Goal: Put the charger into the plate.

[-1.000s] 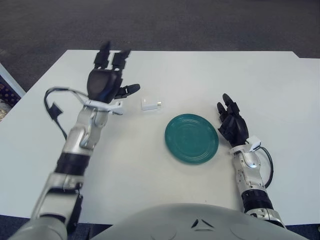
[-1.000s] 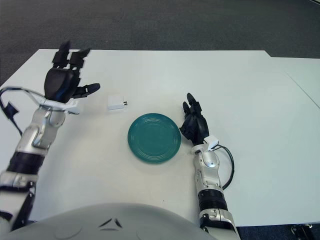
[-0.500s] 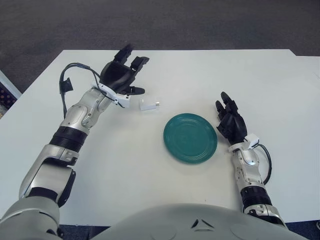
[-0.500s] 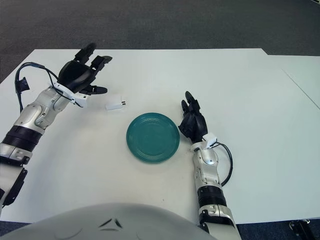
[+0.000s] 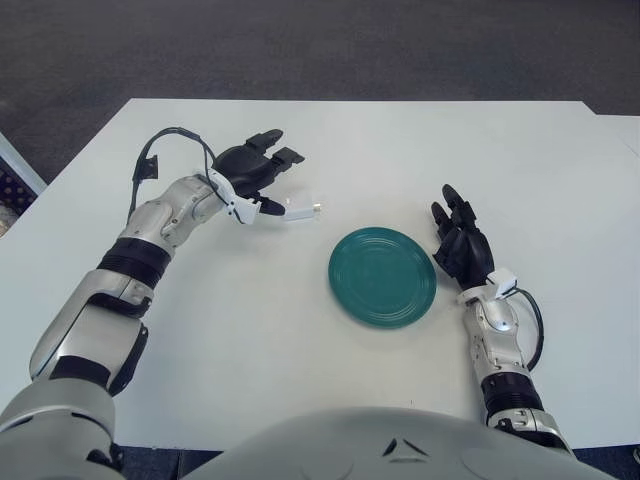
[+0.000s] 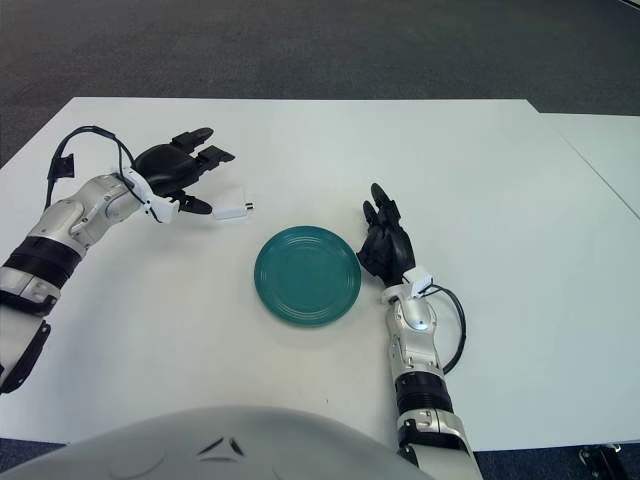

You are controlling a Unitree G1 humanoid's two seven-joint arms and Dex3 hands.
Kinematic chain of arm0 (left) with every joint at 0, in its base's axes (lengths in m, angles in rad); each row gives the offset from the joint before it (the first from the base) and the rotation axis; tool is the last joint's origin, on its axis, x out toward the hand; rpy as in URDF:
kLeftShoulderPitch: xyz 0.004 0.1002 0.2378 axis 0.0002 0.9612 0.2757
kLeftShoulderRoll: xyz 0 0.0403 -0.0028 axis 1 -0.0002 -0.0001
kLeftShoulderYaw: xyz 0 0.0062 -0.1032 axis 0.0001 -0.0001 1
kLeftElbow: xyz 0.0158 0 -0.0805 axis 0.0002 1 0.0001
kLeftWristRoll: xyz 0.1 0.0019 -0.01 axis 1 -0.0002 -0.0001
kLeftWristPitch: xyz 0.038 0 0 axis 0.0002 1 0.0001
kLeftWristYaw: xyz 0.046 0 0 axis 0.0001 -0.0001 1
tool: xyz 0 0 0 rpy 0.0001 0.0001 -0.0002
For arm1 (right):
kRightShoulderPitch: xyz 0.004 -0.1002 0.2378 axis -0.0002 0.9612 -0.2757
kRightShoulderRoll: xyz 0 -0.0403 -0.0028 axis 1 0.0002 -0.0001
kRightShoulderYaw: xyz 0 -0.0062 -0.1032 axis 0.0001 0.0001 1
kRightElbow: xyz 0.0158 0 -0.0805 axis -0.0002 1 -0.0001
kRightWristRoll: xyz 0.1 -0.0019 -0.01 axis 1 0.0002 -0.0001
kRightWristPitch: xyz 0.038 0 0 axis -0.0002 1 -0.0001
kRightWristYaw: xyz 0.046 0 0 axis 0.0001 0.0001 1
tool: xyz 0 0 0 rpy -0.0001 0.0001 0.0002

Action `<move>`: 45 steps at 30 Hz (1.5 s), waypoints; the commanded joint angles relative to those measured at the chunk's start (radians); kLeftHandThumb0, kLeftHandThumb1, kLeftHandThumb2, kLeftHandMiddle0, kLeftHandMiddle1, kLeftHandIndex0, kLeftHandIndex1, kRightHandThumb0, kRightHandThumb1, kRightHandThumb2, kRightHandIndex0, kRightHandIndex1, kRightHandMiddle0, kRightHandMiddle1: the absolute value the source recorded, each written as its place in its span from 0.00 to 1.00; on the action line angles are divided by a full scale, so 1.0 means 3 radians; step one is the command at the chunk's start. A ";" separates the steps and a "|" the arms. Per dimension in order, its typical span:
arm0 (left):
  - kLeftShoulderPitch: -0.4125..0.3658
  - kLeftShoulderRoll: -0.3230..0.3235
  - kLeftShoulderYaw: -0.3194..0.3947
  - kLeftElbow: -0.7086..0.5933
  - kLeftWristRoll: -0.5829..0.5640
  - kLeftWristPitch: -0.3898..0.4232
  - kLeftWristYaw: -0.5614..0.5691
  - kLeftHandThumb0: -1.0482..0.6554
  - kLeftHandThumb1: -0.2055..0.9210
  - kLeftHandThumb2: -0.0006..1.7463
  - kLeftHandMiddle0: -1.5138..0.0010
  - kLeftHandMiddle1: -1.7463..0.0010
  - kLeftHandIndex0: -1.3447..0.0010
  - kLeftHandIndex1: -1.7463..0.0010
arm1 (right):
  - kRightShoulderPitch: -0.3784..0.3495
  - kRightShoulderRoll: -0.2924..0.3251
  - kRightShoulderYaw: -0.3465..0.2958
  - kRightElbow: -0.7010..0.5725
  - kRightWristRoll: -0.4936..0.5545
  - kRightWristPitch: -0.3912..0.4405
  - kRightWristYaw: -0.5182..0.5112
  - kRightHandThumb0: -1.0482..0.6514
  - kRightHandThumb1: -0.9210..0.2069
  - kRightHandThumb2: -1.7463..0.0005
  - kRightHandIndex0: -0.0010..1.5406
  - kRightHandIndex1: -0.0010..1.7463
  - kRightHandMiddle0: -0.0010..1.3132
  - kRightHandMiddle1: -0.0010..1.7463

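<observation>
White counter (image 5: pixel 300 330): left hand (image 5: pixel 250 172) upper left, fingers spread by charger (image 5: pixel 300 210); right hand (image 5: pixel 462 245) relaxed, right of plate (image 5: pixel 383 277).

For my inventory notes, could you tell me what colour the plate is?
The plate is dark teal green, clearest in the left eye view.

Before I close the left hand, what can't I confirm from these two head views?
- Contact: whether the left hand thumb touches the charger; the thumb tip is right at its left end in both views.
- Charger's prongs: too small to read.
- Right hand beside the plate: palm faces away, underside hidden.
</observation>
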 commanded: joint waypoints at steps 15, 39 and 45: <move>-0.0322 -0.0130 -0.0076 0.0537 -0.0403 -0.0008 -0.0525 0.00 1.00 0.19 1.00 1.00 0.96 0.59 | 0.0269 0.0218 0.0057 -0.0094 0.0061 0.0239 -0.0127 0.09 0.00 0.39 0.07 0.01 0.00 0.14; -0.0552 -0.0427 -0.0134 0.1273 -0.0436 0.0207 -0.0161 0.00 1.00 0.17 1.00 1.00 0.99 0.56 | 0.0288 0.0223 0.0078 -0.0078 0.0039 0.0197 -0.0109 0.08 0.00 0.38 0.07 0.00 0.00 0.13; -0.0561 -0.0485 -0.0188 0.1340 -0.0419 0.0286 -0.0120 0.00 1.00 0.17 1.00 1.00 1.00 0.56 | 0.0300 0.0227 0.0088 -0.0088 0.0020 0.0209 -0.0125 0.08 0.00 0.38 0.07 0.00 0.00 0.13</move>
